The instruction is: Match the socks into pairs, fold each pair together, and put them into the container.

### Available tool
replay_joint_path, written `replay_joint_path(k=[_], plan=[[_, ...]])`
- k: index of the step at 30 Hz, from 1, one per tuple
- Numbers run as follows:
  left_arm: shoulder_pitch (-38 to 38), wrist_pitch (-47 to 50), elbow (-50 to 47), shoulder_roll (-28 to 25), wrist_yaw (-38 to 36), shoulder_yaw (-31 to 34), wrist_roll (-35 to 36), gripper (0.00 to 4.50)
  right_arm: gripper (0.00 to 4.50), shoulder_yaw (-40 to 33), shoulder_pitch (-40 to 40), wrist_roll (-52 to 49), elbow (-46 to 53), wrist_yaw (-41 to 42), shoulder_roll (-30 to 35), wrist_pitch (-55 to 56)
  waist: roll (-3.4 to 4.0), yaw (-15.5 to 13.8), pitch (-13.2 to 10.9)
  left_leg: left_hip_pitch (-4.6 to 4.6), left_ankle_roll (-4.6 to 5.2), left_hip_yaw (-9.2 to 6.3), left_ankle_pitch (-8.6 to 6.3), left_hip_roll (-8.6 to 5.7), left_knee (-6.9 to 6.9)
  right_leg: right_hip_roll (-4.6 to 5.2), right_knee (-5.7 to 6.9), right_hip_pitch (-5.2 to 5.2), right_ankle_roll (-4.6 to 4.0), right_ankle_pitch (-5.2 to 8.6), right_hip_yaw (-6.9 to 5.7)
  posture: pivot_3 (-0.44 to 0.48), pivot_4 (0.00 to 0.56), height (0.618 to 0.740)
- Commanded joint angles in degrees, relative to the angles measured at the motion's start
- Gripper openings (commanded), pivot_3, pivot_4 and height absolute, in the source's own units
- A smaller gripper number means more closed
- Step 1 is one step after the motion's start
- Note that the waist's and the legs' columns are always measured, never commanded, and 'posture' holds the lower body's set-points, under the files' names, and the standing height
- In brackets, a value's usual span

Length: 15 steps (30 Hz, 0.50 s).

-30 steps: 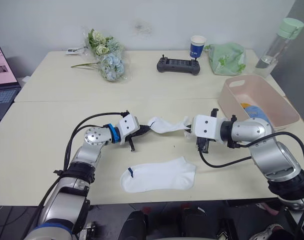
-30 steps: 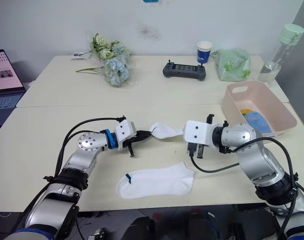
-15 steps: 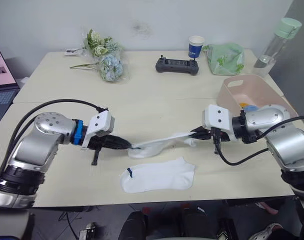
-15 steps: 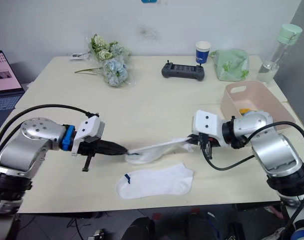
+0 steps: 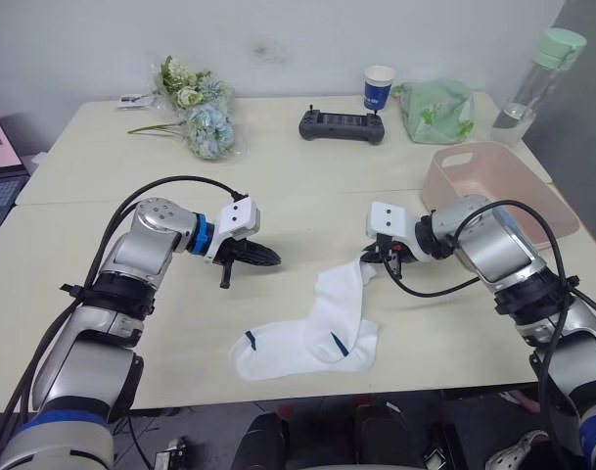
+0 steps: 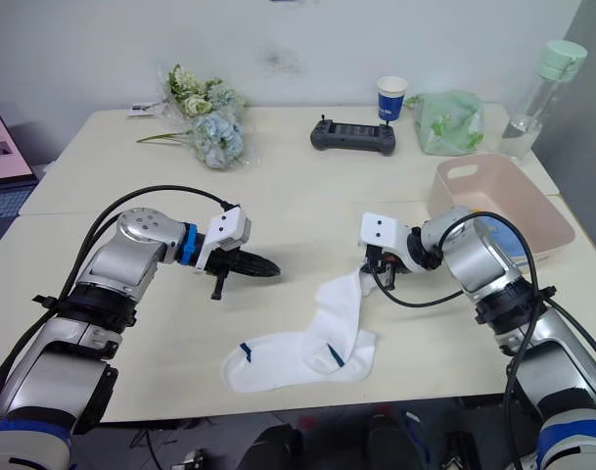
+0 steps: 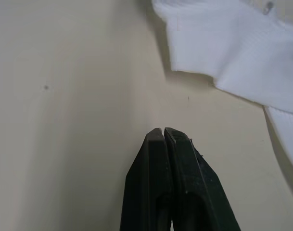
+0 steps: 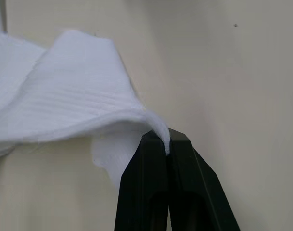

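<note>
Flat white sock (image 5: 278, 352): lies lengthwise along the near edge of the table (image 5: 102, 323), small dark mark near its toe end.
Second white sock (image 5: 339, 304): draped across the flat one, its lower end overlapping it, its upper end lifted toward the right gripper.
Right gripper (image 5: 368, 258): low over the table, fingers pressed together on a corner of the second white sock; the right wrist view shows the fabric edge pinched at the tips.
Left gripper (image 5: 271, 259): fingers together, nothing between them, tips just above bare table, pointing toward the socks but apart from them.
Container (image 5: 532, 191): pink tub at the table's right side, well apart from the white socks; a bit of light blue sock (image 6: 501, 232) shows inside in the right eye view, mostly hidden behind the right arm.
Mid table: bare between the grippers and the far row.
Far row, left to right: flower bunch (image 5: 202, 119), black controller (image 5: 340, 125), blue and white paper cup (image 5: 378, 87), pale green cloth bag (image 5: 437, 111), clear bottle (image 5: 537, 78) with green cap.
Far left edge: laptop (image 6: 2, 157), screen lit.
</note>
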<state>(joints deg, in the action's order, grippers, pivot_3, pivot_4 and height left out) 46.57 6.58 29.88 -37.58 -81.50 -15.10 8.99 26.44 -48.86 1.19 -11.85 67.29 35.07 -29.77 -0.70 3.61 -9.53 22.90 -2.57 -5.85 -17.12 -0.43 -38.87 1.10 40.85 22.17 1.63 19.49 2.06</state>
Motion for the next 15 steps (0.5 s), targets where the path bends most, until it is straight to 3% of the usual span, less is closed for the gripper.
replay_joint_path(k=[1,7,10,15], plan=[[-2.95,-0.49,-3.59,0.27,2.71,4.33,1.99,0.03,0.0,-1.85,-1.29,0.34,0.57,-1.2,-1.08,1.29,0.0,0.39,0.0,-0.01,0.0,0.02,0.0,0.0,0.0,0.0,0.04,0.02,0.0,0.0,0.06,0.0,0.15,0.74],[-13.6,3.24,-21.03,-1.71,6.45,9.67,6.48,0.03,0.0,-5.19,1.03,-1.51,8.61,-2.57,-0.32,0.82,0.0,1.17,0.0,0.01,0.0,-0.15,0.0,0.02,-0.01,0.0,0.11,0.04,0.0,0.0,0.15,0.0,0.15,0.74],[-20.03,6.91,-31.78,-3.14,9.35,11.91,8.57,0.58,0.0,-7.72,1.91,-3.93,16.38,-2.08,1.07,-4.2,0.01,1.15,0.0,0.04,0.0,-0.17,0.0,0.03,0.01,0.0,0.1,0.05,0.0,0.0,0.2,0.0,0.15,0.74],[-28.09,13.23,-45.09,-1.62,17.12,14.48,11.97,2.06,0.0,-11.59,0.46,-9.08,26.3,-4.16,0.49,-14.77,0.01,0.88,0.01,0.01,0.0,-0.23,0.0,0.02,0.03,0.01,0.09,-0.05,0.0,0.0,0.2,0.0,0.15,0.74]])
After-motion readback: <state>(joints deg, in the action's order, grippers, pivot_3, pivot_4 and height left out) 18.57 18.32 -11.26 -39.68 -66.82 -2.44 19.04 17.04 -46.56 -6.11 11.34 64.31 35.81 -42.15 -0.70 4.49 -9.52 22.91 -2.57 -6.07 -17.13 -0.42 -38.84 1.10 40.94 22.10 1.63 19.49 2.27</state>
